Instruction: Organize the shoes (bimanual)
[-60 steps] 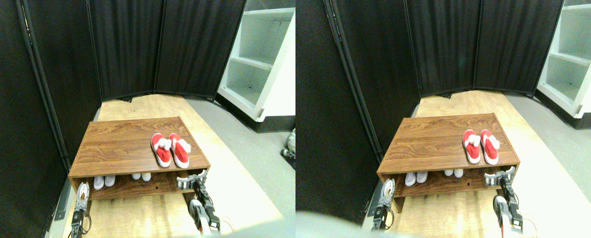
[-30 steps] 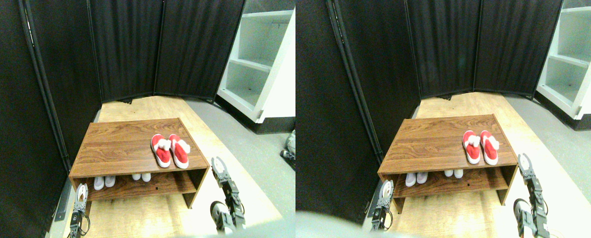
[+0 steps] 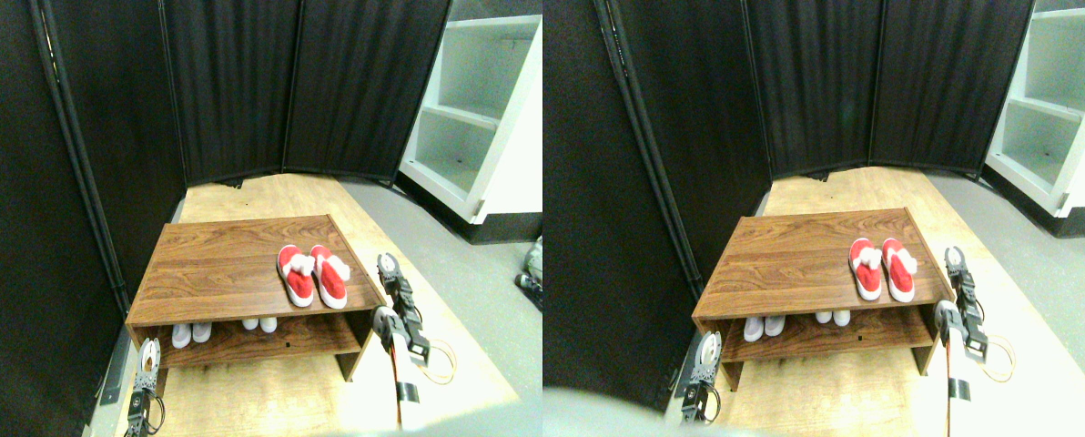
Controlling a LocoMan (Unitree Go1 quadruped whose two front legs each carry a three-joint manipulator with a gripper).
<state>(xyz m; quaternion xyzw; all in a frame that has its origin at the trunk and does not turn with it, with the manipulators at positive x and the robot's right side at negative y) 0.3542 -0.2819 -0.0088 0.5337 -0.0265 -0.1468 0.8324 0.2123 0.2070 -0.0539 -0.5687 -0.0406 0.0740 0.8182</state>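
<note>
Where the wooden shoe rack (image 3: 233, 264) fills the middle of my view, I see the red shoes (image 3: 313, 275) lying side by side on its top board, toward the right and near the front edge, toes pointing at me. On the lower shelf sit two pale pairs of shoes, only their toes showing: one pale pair (image 3: 191, 334) at the left and another pale pair (image 3: 259, 323) near the middle.

My right gripper (image 3: 386, 268) is raised just beside the rack's right front corner, level with the top board and apart from the red shoes; it is too small for me to tell whether it is open or closed. My left gripper (image 3: 148, 355) hangs low by the rack's left front corner, below the shelf, holding nothing that I can see; its jaw state I also cannot tell.

The rack stands on a light wood floor (image 3: 260, 391). Black curtain panels (image 3: 233, 91) close off the back and left, and a white shelving unit (image 3: 479, 118) stands at the right.
</note>
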